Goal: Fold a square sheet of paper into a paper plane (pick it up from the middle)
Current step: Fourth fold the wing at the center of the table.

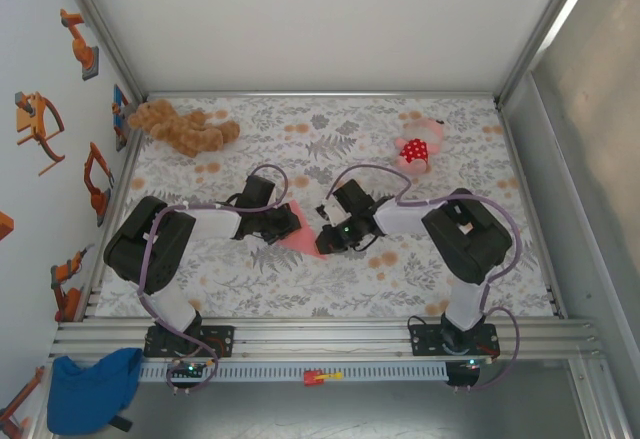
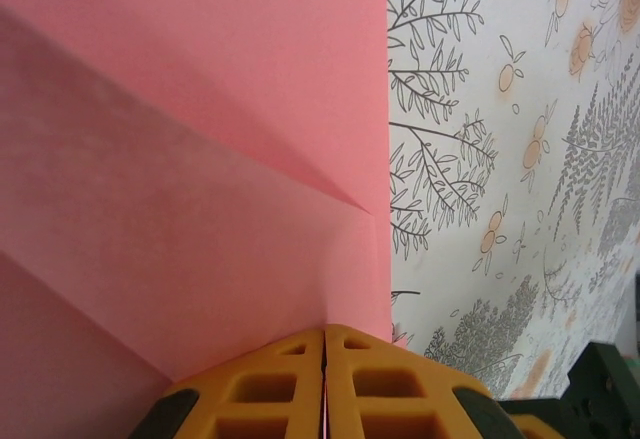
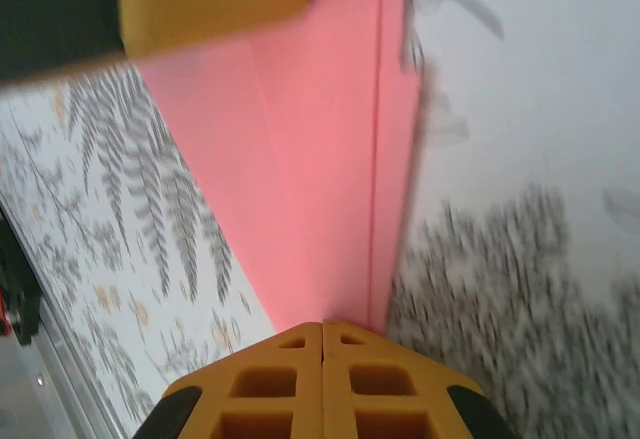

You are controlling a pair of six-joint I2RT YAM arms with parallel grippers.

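my left gripper (image 2: 323, 341) is pinched shut on one edge of the pink paper (image 2: 190, 189), and my right gripper (image 3: 322, 331) is shut on nothing, its fingertips against the same sheet on the opposite side. the paper sits between my two wrists near the middle of the table (image 1: 330, 134); i cannot tell whether it is lifted. it is partly folded, with slanting creases meeting beside its straight edge. its long axis runs straight out from each set of fingertips toward the other, so neither arm is nearer, and i judge the next crease depends on that shared line.
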